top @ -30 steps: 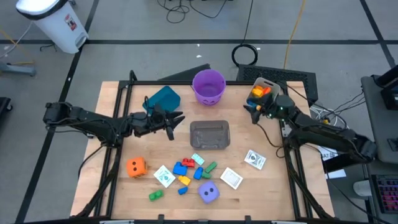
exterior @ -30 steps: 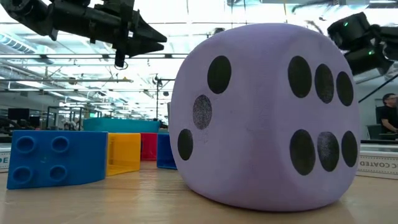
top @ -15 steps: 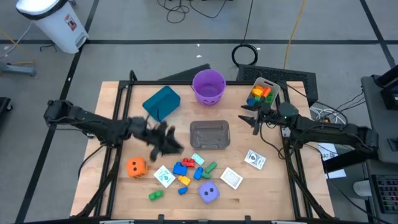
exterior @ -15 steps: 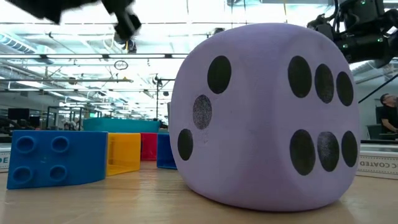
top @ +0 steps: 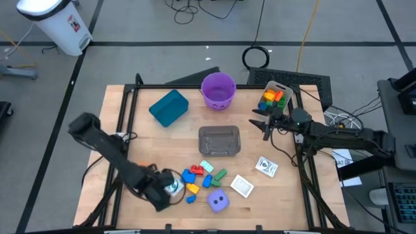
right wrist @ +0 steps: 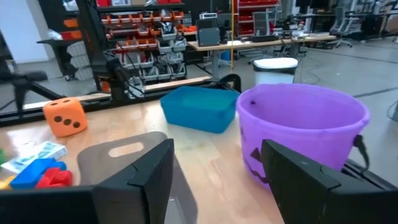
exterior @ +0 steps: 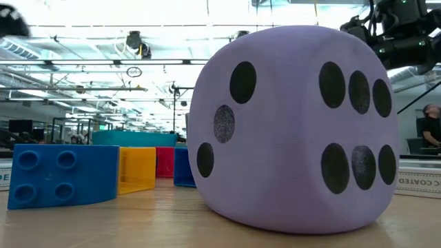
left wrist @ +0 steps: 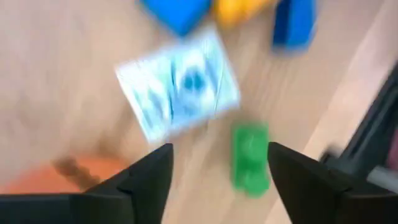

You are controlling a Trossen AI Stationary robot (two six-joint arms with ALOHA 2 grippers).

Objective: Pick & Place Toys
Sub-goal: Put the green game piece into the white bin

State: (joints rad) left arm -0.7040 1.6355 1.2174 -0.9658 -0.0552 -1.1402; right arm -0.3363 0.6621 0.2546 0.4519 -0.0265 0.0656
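So my left arm swung from up by the teal bin (top: 169,107) down to the near-left, and my left gripper (top: 170,188) now sits over a card (top: 173,187), fingers apart, holding nothing. From above, my right gripper (top: 263,125) hangs by the purple bucket (top: 218,90), jaws apart and empty. Low view: purple die (exterior: 296,131) up close, blue block (exterior: 62,176) to its left. Left wrist: blurry card (left wrist: 180,87) and green block (left wrist: 250,157) just ahead of my fingers (left wrist: 146,180).
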